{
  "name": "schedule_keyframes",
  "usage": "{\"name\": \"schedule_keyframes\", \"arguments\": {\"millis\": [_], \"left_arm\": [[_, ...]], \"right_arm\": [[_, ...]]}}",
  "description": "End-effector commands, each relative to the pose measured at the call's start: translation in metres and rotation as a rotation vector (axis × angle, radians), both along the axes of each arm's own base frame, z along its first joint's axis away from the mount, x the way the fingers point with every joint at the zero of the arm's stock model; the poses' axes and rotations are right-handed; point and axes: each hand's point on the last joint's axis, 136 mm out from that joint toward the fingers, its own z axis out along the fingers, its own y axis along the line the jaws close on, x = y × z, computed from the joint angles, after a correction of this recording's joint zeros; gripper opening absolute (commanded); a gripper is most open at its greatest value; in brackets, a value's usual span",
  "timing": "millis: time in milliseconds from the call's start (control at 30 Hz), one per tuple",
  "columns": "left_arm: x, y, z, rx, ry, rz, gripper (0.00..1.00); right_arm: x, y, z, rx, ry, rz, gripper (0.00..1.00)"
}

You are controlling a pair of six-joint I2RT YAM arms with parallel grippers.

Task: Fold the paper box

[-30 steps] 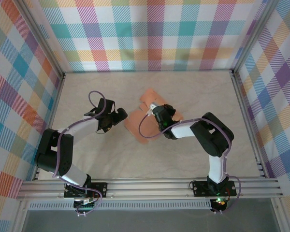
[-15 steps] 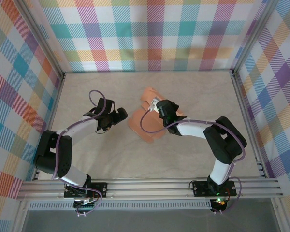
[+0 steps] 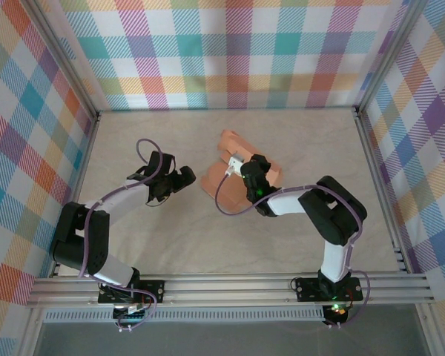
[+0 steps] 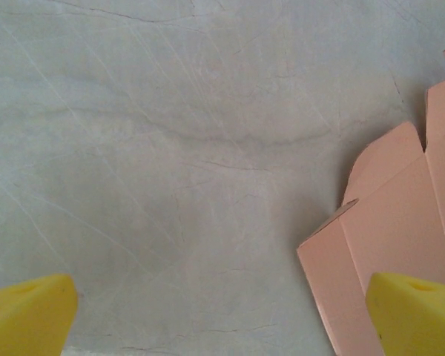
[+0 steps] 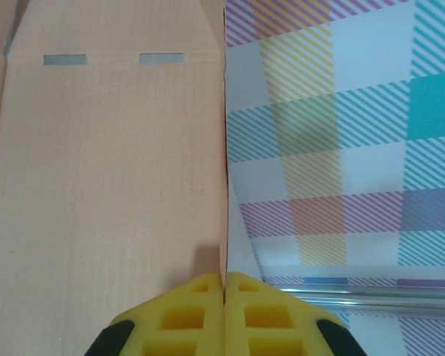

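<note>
Pale marbled counter (image 3: pixel 304 141): my right end effector (image 5: pixel 224 288) is clamping an edge of the salmon-orange card paper box (image 5: pixel 104 185), left end effector (image 3: pixel 184 176) gaping empty; such a shallow pinch may be slipping free.

Beige tabletop (image 3: pixel 170 237) w/ plaid walls (image 3: pixel 230 52) around.

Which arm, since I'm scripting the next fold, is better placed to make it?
Right, probably. The right gripper is shut on the edge of a lifted panel of the paper box; the left gripper is open at the sheet's edge, holding nothing.
</note>
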Motion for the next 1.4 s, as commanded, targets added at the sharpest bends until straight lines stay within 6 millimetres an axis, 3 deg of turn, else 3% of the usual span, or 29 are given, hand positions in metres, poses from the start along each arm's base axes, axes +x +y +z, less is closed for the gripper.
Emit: {"name": "schedule_keyframes", "arguments": {"millis": [0,200,333,433,567,733,933,1100,1267,1367], "left_arm": [[-0.002,0.002,0.006,0.016,-0.028,-0.017,1.00],[-0.001,-0.002,0.002,-0.001,-0.027,-0.023,1.00],[-0.002,-0.002,0.002,0.000,-0.026,-0.025,1.00],[-0.002,-0.001,0.004,0.007,-0.033,-0.025,1.00],[-0.002,-0.001,0.004,0.006,-0.035,-0.031,1.00],[-0.001,-0.003,0.002,-0.001,-0.032,-0.033,1.00],[-0.001,-0.004,0.001,-0.005,-0.033,-0.034,1.00],[-0.001,-0.002,0.005,0.004,-0.048,-0.037,1.00],[0.007,-0.012,0.015,-0.016,-0.112,-0.097,1.00],[0.018,-0.024,0.032,-0.040,-0.222,-0.176,1.00]], "right_arm": [[-0.004,0.007,0.025,0.118,0.016,0.012,0.00],[0.003,0.010,0.015,0.008,-0.103,0.020,0.00],[0.007,0.015,0.027,-0.064,-0.288,0.011,0.00],[0.008,0.018,0.026,-0.073,-0.308,0.006,0.00],[0.004,0.020,0.019,0.009,-0.187,0.023,0.00],[-0.009,0.026,-0.005,0.082,0.062,0.068,0.00],[0.002,0.024,-0.005,-0.029,-0.059,0.044,0.00],[-0.002,0.026,0.001,0.027,-0.013,0.048,0.00],[-0.024,0.030,-0.015,0.115,0.246,0.082,0.00],[-0.033,0.034,-0.023,0.143,0.352,0.102,0.00]]}}
